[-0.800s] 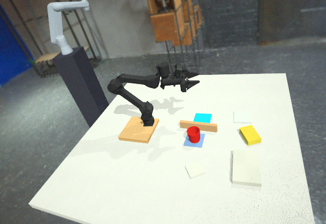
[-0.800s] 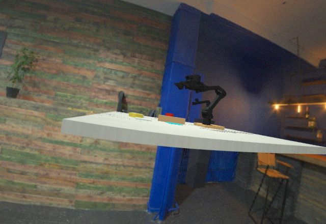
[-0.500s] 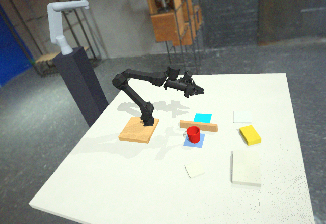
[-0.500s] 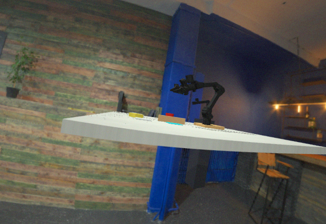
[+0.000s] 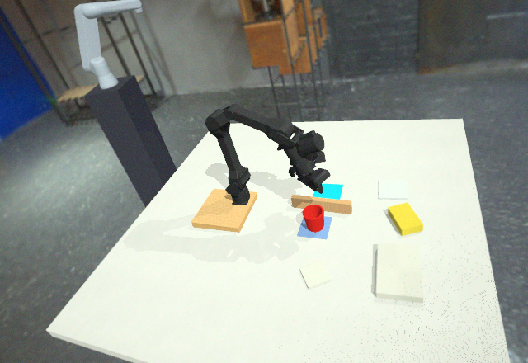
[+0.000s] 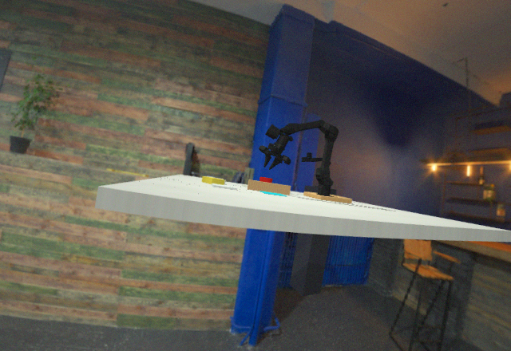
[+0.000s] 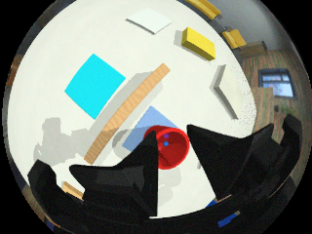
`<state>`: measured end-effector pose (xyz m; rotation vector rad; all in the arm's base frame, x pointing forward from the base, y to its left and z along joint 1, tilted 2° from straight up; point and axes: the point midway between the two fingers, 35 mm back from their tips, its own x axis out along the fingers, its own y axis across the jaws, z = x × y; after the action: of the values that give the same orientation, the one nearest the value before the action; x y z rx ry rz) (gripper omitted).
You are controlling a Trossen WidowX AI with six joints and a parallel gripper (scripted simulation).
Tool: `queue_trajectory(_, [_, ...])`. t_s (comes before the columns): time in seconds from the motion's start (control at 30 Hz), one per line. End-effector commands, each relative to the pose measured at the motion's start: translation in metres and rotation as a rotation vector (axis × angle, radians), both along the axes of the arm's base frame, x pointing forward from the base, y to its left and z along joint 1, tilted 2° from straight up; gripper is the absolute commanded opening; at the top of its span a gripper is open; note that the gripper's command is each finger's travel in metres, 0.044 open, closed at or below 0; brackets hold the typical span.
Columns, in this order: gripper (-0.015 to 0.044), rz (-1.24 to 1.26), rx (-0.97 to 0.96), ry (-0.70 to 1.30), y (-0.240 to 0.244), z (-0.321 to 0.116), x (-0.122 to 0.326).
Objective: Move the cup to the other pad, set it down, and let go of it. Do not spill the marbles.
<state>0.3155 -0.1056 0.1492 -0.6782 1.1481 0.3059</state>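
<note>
While a black, angular claw hovers, parted and empty, round red cup below (marbles inside), wood-grained barrier beside.

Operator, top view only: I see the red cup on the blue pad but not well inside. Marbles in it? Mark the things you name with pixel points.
Observer: Yes. The wrist view shows a blue one and a purple one inside the cup (image 5: 314, 219) (image 6: 265, 179) (image 7: 177, 158).

Operator: Gripper's tips are hard to read from here. Open or shut?

Observer: Partly open. The wrist view shows a gap between the gripper's fingers, and the cup, lower down, shows through it.

Operator: Clearance over the wooden barrier?

Observer: The exterior view shows the gripper (image 5: 320, 183) (image 6: 275, 166) above the barrier (image 5: 322, 205) (image 6: 268, 187) (image 7: 128, 114), with background visible between them.
</note>
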Motion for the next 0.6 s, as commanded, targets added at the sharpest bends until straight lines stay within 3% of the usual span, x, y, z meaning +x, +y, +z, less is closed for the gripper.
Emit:
queue_trajectory(0.0, [0.0148,0.218,0.068,0.368,-0.0254,-0.0245,-0.0360])
queue_trajectory(0.57, [0.0148,0.218,0.068,0.368,-0.0254,-0.0319,-0.0384])
